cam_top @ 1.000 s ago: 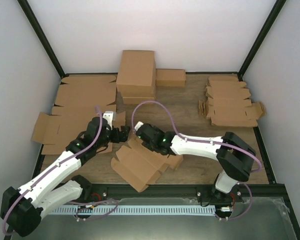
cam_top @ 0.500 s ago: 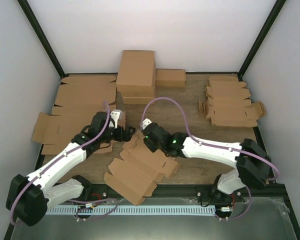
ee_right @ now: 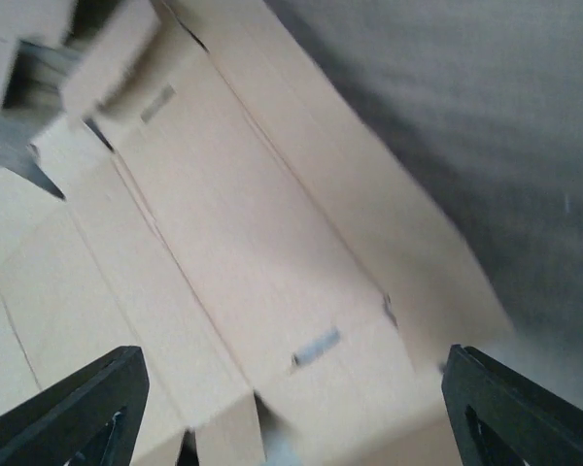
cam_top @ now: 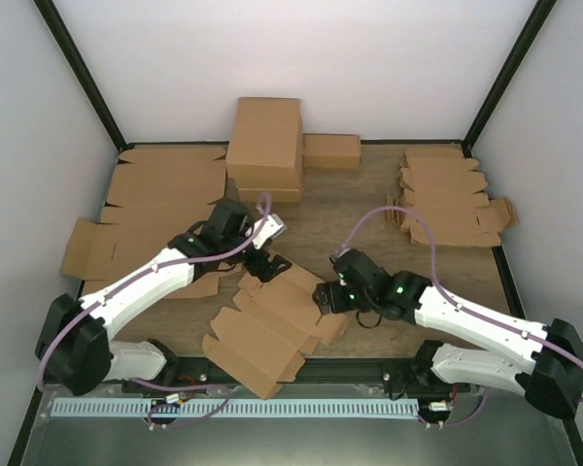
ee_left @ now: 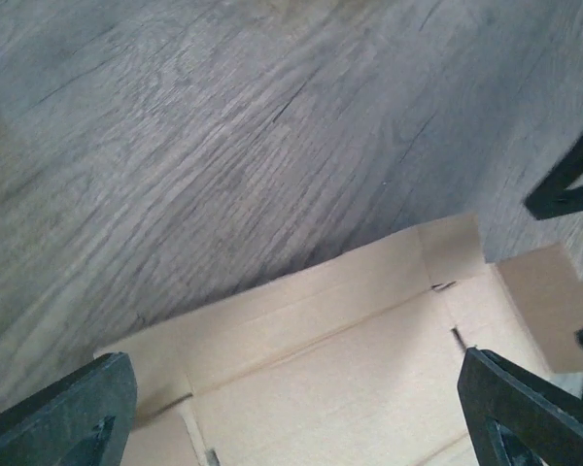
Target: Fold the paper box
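Note:
The paper box (cam_top: 272,325) is a brown die-cut blank lying unfolded on the wooden table near the front edge, one corner past the edge. My left gripper (cam_top: 262,262) hangs open just above its far left flaps. In the left wrist view the blank (ee_left: 350,340) lies under the spread fingers (ee_left: 78,408), which hold nothing. My right gripper (cam_top: 325,296) stands open at the blank's right side. In the right wrist view, which is blurred, the slotted panels (ee_right: 253,252) fill the space below the gripper (ee_right: 291,417), which holds nothing.
A stack of folded brown boxes (cam_top: 264,146) and a smaller box (cam_top: 332,150) stand at the back. Flat blanks (cam_top: 447,199) are piled at the right. Big flat cardboard sheets (cam_top: 155,194) cover the left side. A black rail (cam_top: 350,369) runs along the near edge.
My right gripper has opened, let go of the blank and drawn back to the right. The left arm has swung right, over the blank's far flaps. The blank slid slightly left and forward.

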You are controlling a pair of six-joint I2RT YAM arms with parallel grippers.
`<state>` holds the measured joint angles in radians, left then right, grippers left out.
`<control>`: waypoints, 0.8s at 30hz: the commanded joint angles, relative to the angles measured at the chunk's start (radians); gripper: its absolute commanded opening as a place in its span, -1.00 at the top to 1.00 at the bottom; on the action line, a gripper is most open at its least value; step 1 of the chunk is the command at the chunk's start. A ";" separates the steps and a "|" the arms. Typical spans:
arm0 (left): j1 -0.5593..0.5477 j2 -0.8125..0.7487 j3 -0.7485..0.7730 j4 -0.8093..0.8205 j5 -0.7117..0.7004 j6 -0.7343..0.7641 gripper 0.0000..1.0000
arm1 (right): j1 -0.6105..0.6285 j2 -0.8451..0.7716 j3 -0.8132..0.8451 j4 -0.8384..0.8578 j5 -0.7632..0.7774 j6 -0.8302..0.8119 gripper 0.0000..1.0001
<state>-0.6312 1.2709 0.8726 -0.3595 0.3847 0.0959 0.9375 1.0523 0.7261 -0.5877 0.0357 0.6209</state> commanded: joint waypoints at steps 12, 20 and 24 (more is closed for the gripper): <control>-0.111 0.257 0.274 -0.299 -0.077 0.517 -0.85 | 0.059 -0.113 -0.136 -0.228 -0.161 0.603 -0.43; -0.151 0.284 0.300 -0.336 -0.130 0.579 -0.82 | 0.066 -0.081 -0.173 -0.104 -0.179 0.625 -0.05; -0.150 0.259 0.296 -0.346 -0.152 0.584 -0.82 | 0.066 -0.069 -0.171 -0.094 -0.154 0.635 0.35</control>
<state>-0.7803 1.5471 1.1488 -0.6796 0.2577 0.6380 0.9970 0.9733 0.5404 -0.7113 -0.1467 1.2221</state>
